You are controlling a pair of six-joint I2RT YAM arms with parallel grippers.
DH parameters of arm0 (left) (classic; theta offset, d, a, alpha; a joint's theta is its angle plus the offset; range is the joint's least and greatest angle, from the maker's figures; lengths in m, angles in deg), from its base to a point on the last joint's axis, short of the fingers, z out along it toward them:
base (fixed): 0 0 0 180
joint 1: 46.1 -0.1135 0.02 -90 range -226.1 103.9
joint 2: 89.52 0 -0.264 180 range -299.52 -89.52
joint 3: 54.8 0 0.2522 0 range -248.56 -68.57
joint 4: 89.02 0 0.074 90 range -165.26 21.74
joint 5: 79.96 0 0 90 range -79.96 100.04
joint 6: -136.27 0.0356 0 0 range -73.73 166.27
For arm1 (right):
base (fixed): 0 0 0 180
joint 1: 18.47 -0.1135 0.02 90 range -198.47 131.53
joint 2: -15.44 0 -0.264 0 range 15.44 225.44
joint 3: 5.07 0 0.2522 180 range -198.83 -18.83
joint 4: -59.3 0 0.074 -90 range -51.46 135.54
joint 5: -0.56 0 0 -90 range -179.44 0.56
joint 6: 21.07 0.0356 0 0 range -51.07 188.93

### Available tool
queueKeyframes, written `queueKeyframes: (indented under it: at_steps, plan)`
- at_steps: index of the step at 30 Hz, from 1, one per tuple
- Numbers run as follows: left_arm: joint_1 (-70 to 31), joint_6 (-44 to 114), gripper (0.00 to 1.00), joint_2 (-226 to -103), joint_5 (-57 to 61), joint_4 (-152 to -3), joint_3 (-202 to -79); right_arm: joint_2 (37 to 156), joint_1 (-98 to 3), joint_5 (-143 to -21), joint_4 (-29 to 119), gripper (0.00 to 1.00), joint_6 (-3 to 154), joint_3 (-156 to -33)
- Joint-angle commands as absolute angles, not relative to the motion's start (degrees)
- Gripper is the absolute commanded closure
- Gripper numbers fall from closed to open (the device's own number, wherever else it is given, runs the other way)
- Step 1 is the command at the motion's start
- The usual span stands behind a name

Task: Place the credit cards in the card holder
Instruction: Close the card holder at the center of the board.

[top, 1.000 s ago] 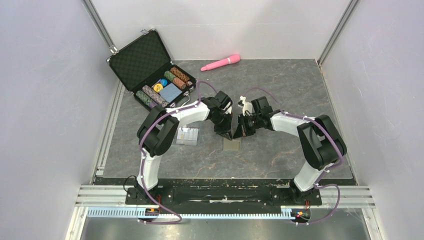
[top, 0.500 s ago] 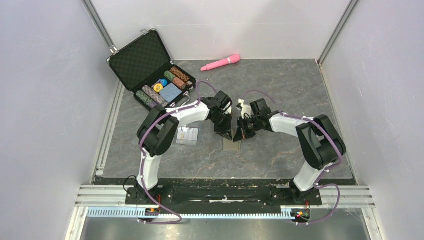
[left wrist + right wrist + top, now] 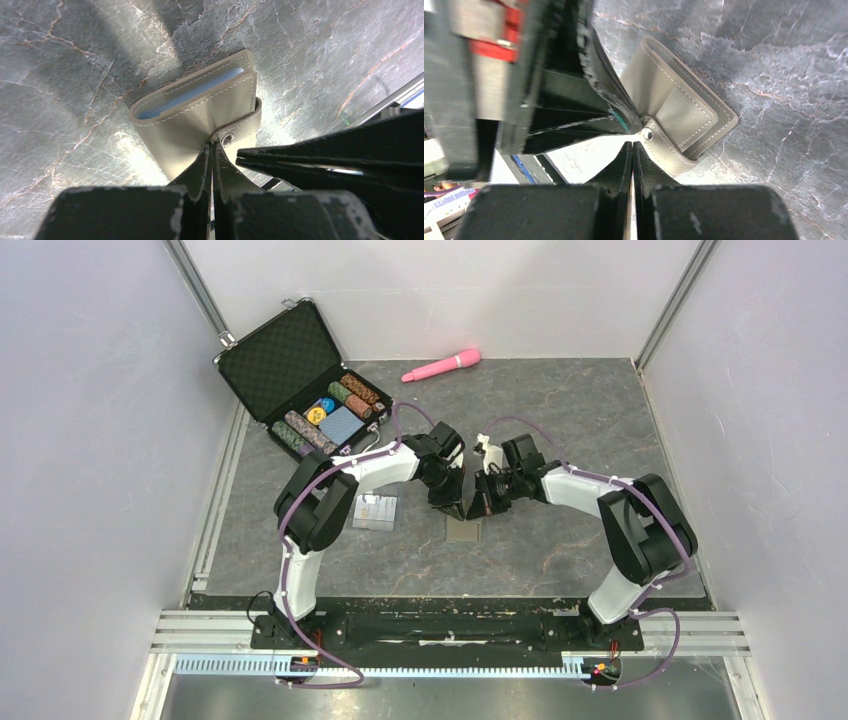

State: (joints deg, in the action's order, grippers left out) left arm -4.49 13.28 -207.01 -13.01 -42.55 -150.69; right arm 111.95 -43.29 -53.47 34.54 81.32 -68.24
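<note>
The khaki card holder (image 3: pixel 465 531) lies on the table between the arms, folded nearly shut. Its light-blue lining (image 3: pixel 192 92) shows at the edge, and its snap tab (image 3: pixel 235 134) wraps over the side. My left gripper (image 3: pixel 211 146) is shut, tips touching the cover beside the snap. My right gripper (image 3: pixel 632 145) is shut, tips just beside the snap tab (image 3: pixel 659 145); nothing shows between its fingers. From above, the left gripper (image 3: pixel 449 504) and right gripper (image 3: pixel 477 506) meet over the holder's far edge. The pale credit cards (image 3: pixel 374 511) lie flat to the holder's left.
An open black case (image 3: pixel 300 375) with poker chips and a blue deck (image 3: pixel 341 424) stands at the back left. A pink object (image 3: pixel 441 365) lies at the back wall. Each gripper's fingers crowd the other's wrist view.
My right gripper has shifted slightly over the card holder. The left arm, holder and cards have stayed put.
</note>
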Motion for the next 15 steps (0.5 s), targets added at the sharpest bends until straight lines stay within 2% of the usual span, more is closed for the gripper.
queueKeyframes:
  at_steps: [1, 6, 15]
  plan:
    - [-4.4, 14.9, 0.98, -205.5, -12.0, -42.3, -150.5, 108.8, -42.5, -52.4, 36.5, 1.0, 81.7, -72.3]
    - [-4.4, 14.9, 0.98, -205.4, -11.9, -42.3, -150.3, 110.7, -42.2, -54.6, 34.6, 0.96, 82.1, -72.8]
    - [-4.4, 15.0, 0.98, -204.3, -11.6, -42.4, -150.6, 111.8, -42.3, -54.5, 34.6, 1.0, 81.8, -70.1]
